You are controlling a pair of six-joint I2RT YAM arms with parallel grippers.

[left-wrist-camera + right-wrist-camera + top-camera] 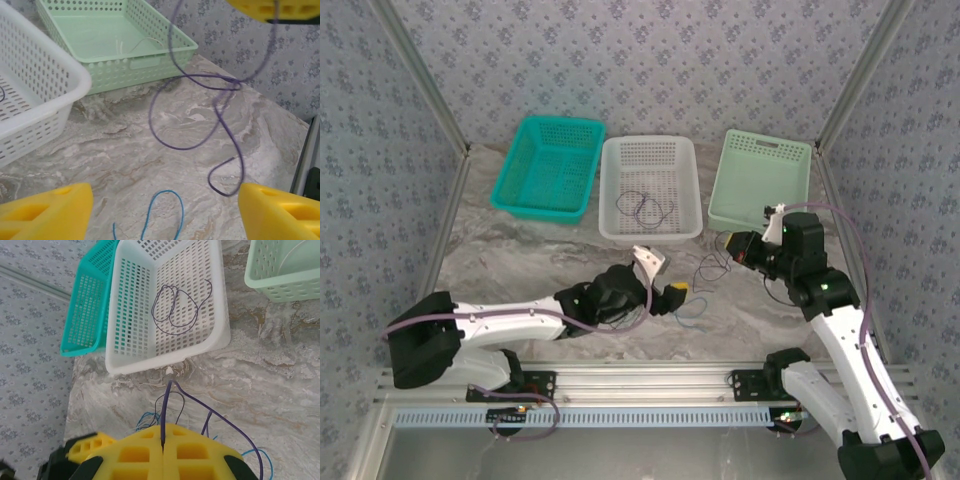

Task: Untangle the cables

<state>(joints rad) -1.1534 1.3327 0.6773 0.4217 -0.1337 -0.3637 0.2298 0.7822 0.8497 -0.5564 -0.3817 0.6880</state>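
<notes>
My right gripper (163,436) is shut on a thin purple cable (216,416), which rises from the closed pads and loops down to the right. It hangs above a small tangle of purple cable (176,399) and blue cable (145,419) on the marble table. In the top view the right gripper (733,246) stands right of this tangle (705,272). My left gripper (165,216) is open, its yellow fingers (46,212) wide apart well above the table near a blue loop (172,200), with the purple cable (226,125) dangling ahead. The left gripper (672,290) sits just right of the tangle.
Three baskets line the back: teal (525,180), white (616,190) with a purple cable (645,205) lying inside, and pale green (740,195) holding a thin white wire (136,45). Aluminium frame rails border the table on both sides.
</notes>
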